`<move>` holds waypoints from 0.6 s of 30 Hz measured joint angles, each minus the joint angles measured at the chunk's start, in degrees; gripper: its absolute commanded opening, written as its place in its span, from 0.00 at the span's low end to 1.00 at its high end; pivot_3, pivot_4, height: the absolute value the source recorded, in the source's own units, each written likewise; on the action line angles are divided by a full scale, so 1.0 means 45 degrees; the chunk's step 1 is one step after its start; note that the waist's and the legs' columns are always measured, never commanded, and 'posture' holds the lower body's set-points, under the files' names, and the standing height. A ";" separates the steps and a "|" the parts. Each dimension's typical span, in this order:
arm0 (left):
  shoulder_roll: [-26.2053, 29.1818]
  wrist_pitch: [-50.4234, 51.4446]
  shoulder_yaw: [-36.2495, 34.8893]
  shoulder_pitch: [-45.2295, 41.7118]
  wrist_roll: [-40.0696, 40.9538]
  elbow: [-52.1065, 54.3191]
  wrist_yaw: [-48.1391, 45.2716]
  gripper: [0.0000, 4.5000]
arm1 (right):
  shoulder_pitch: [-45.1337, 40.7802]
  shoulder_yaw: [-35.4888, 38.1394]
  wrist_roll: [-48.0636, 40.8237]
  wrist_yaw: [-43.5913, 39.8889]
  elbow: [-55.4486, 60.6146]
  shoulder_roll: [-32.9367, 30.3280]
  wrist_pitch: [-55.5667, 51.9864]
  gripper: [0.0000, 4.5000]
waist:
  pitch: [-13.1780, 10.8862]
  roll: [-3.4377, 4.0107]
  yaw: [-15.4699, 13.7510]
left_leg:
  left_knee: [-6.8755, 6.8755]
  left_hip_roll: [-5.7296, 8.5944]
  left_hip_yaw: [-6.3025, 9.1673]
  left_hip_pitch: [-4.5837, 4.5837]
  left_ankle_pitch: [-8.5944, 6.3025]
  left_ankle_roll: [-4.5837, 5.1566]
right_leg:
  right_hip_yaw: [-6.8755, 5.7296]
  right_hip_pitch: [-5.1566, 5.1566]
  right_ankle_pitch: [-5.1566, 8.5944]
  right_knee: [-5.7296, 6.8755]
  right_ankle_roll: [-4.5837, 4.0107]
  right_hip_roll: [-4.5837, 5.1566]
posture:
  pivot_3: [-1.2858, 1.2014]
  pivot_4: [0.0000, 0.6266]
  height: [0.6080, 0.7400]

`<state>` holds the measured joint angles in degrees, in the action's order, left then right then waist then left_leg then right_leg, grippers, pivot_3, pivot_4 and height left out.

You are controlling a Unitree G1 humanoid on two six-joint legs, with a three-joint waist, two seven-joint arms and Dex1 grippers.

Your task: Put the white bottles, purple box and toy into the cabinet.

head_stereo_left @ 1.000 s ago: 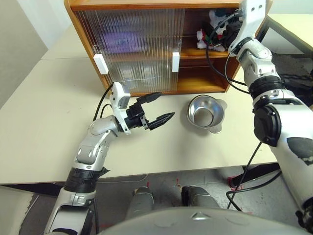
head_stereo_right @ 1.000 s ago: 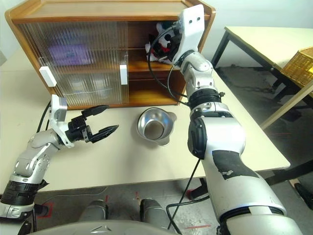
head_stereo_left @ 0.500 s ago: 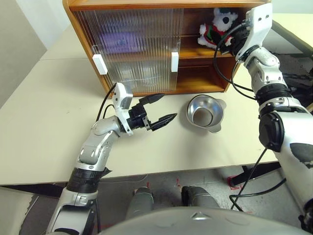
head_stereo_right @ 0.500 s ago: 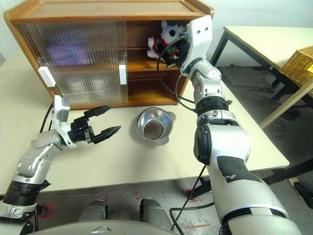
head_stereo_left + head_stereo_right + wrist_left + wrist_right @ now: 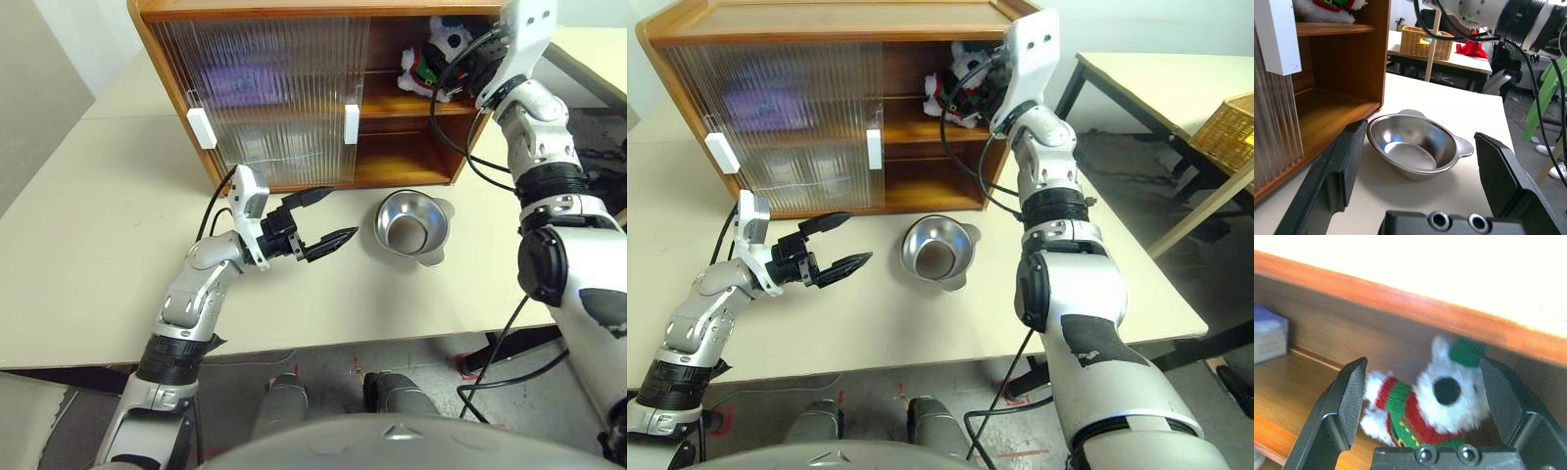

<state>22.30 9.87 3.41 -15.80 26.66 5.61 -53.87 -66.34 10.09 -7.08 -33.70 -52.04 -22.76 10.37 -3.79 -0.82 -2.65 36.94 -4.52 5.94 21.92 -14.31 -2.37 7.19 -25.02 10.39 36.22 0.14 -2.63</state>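
Beige table (image 5: 88, 235) carries the cabinet (image 5: 294, 93), where the purple box (image 5: 230, 83) shows behind the ribbed sliding doors on the upper shelf and the toy (image 5: 1422, 404) lies on that same shelf in the open right part. Right gripper (image 5: 1425, 396) is at this opening with fingers wide apart, the toy between them but not clamped. Left gripper (image 5: 315, 217) hovers over the table beside the steel bowl (image 5: 411, 225), its fingers also spread wide and empty.

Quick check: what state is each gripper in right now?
Left gripper: open, holding nothing, above the table.
Right gripper: open, holding nothing, at the toy on the cabinet shelf.
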 measured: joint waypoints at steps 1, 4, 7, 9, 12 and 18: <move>-0.0001 -0.0010 0.0001 0.0001 0.0002 -0.0008 -0.0005 1.00 | 0.0357 -0.0003 -0.0062 -0.0005 0.0674 -0.0002 -0.0350 1.00 | 0.0000 0.0000 -0.0006 | 0.0003 0.0001 0.0001 -0.0001 0.0001 0.0002 | 0.0000 0.0006 0.0000 0.0000 0.0000 -0.0001 | 0.54 0.12 1.00; -0.0004 -0.0024 0.0006 -0.0010 -0.0001 -0.0079 -0.0044 1.00 | 0.1437 -0.0009 -0.0300 0.0018 0.2466 -0.0021 -0.1359 1.00 | 0.0000 0.0000 0.0004 | 0.0023 0.0005 -0.0011 -0.0001 0.0003 0.0004 | -0.0006 0.0009 -0.0004 0.0004 0.0004 -0.0006 | 0.54 0.12 1.00; 0.0000 -0.0047 0.0011 -0.0035 -0.0001 -0.0244 -0.0140 1.00 | 0.2559 -0.0006 -0.0488 0.0104 0.4283 -0.0138 -0.2388 1.00 | 0.0000 0.0000 0.0025 | 0.0047 0.0007 -0.0018 -0.0005 0.0003 0.0006 | -0.0016 0.0019 -0.0008 0.0007 0.0024 -0.0037 | 0.54 0.12 1.00; 0.0001 -0.0060 0.0010 -0.0080 -0.0002 -0.0319 -0.0208 1.00 | 0.3480 0.0006 -0.0708 0.0192 0.5645 -0.0249 -0.3095 1.00 | 0.0000 0.0000 0.0032 | 0.0079 0.0008 -0.0018 -0.0007 0.0004 0.0008 | -0.0016 0.0035 -0.0003 0.0008 0.0059 -0.0082 | 0.54 0.12 1.00; 0.0009 -0.0105 0.0010 -0.0164 -0.0005 -0.0387 -0.0256 1.00 | 0.4624 0.0019 -0.0969 0.0387 0.7318 -0.0330 -0.4102 1.00 | 0.0000 0.0001 0.0089 | 0.0148 0.0011 -0.0023 -0.0006 0.0002 0.0011 | -0.0019 0.0048 0.0002 0.0006 0.0156 -0.0104 | 0.53 0.12 1.00; 0.0090 -0.0157 -0.0001 -0.0186 -0.0002 -0.0424 -0.0431 1.00 | 0.6831 0.0434 -0.2153 0.0675 1.1346 -0.0758 -0.6562 1.00 | 0.0000 0.0000 0.0238 | 0.0222 0.0043 -0.0022 -0.0031 0.0004 0.0016 | -0.0009 0.0123 -0.0032 -0.0003 0.0197 -0.0102 | 0.53 0.12 1.00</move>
<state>22.71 9.16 3.40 -16.64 26.65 3.71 -55.81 -35.60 12.04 -16.77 -30.66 -0.98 -26.17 -19.16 -3.79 -0.82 -1.58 37.94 -4.33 5.85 21.77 -14.29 -2.30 7.15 -24.47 10.25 36.20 1.03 -3.09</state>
